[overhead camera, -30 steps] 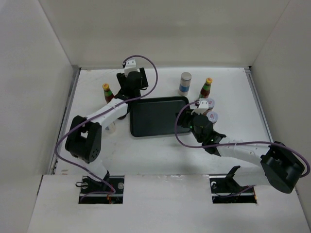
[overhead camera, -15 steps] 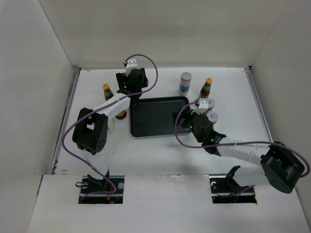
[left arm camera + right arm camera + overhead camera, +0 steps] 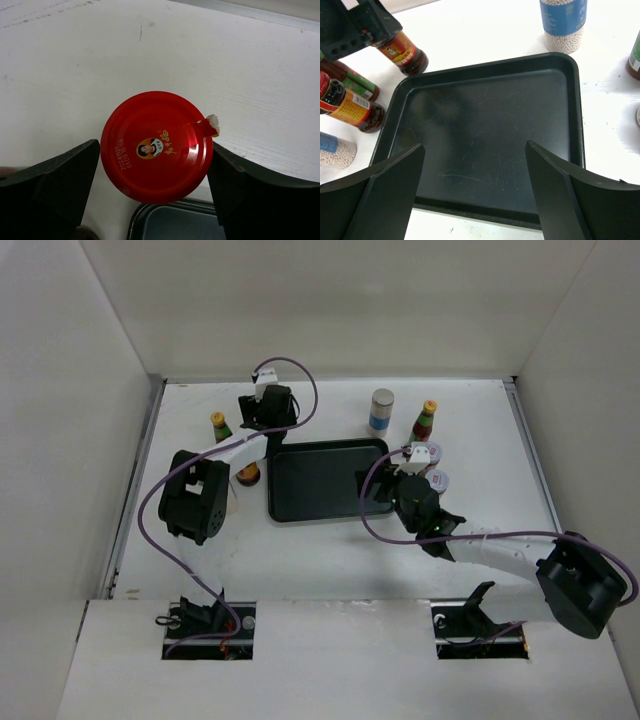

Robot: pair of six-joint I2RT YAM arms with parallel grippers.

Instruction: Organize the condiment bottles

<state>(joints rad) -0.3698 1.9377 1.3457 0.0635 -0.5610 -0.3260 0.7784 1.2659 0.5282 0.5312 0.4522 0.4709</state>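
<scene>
A red-lidded jar (image 3: 156,146) stands on the white table just beyond the black tray's far-left corner (image 3: 175,226). My left gripper (image 3: 155,150) is open and straddles it, one finger on each side of the lid. In the top view the left gripper (image 3: 262,432) hides that jar. My right gripper (image 3: 475,150) hangs open and empty over the near right part of the tray (image 3: 485,115); in the top view the right gripper (image 3: 372,490) is at the tray's right edge. The same jar (image 3: 402,50) also shows in the right wrist view.
Left of the tray (image 3: 320,480) stand a yellow-capped bottle (image 3: 219,428), a second red-lidded jar (image 3: 350,107) and a white cylinder (image 3: 335,150). To the right are a grey-topped cylinder (image 3: 381,410), another yellow-capped bottle (image 3: 425,420) and two pale-lidded jars (image 3: 432,453) (image 3: 437,481). White walls enclose the table.
The left arm's elbow has swung up and away from the table edge, and its gripper has come down. Both grippers have opened wider. The right arm has hardly moved.
</scene>
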